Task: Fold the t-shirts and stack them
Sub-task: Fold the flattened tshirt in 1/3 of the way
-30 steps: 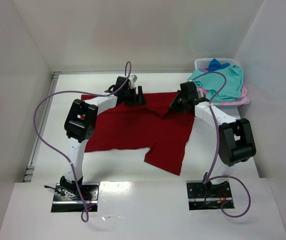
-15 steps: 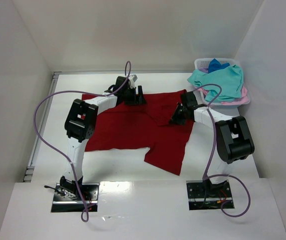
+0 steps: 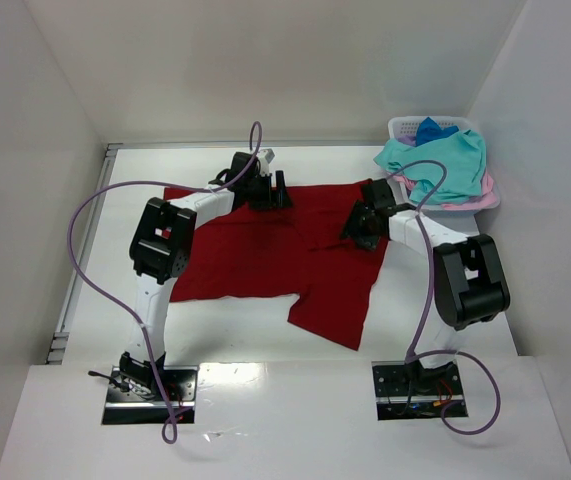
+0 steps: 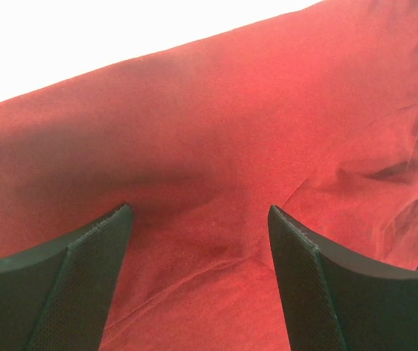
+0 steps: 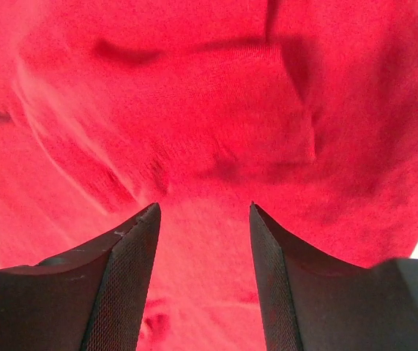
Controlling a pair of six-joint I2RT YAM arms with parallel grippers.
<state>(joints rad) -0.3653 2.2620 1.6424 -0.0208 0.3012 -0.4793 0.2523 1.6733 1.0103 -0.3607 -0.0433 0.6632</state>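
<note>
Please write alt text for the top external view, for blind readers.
A dark red t-shirt lies spread on a white table, the left end effector and right end effector over its far part. A basket of shirts stands far right.

A red shirt (image 3: 265,262) lies spread on the table (image 3: 227,322), one sleeve reaching toward the near edge. The left gripper (image 3: 268,192) sits low over its far edge and the right gripper (image 3: 355,228) over its far right part. In the far right corner a basket (image 3: 403,125) holds teal (image 3: 447,160), pink (image 3: 481,192) and blue (image 3: 432,129) shirts.
</note>
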